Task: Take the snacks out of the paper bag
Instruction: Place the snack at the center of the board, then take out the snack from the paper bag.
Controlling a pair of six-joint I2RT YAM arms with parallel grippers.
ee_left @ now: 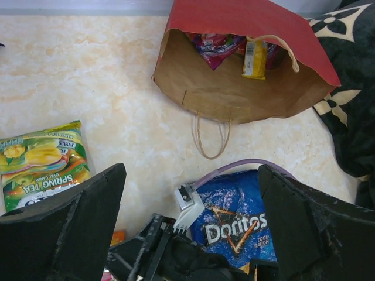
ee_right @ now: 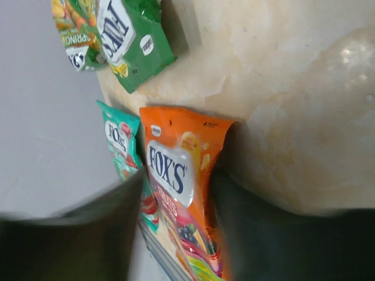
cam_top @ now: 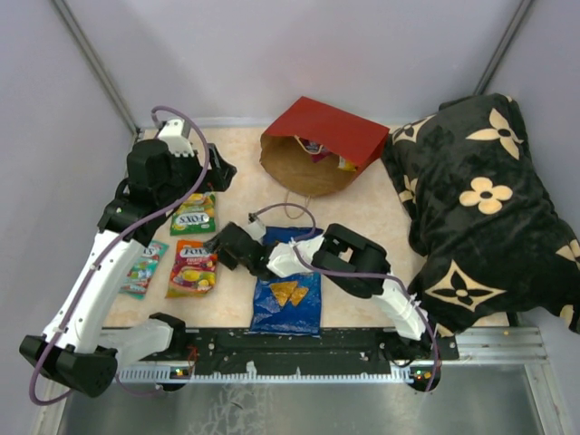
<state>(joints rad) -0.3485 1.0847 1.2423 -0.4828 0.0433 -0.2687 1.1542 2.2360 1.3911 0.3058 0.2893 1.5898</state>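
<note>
Two snacks sit in the paper bag (cam_top: 326,127), which lies mouth-open at top centre: a purple packet (ee_left: 214,45) and a yellow box (ee_left: 255,57). Both look light and the film slippery, so pinch a crimped edge. Your left claw (ee_left: 192,178) hangs wide apart. Your right claw (ee_right: 176,184), fingers apart, straddles the orange packet (ee_right: 181,146). The surface (cam_top: 245,181) looks slick, and the cushion (cam_top: 480,190) crowds the right.

soft even light, right pincer (ee_right: 176,181) blurry
</note>
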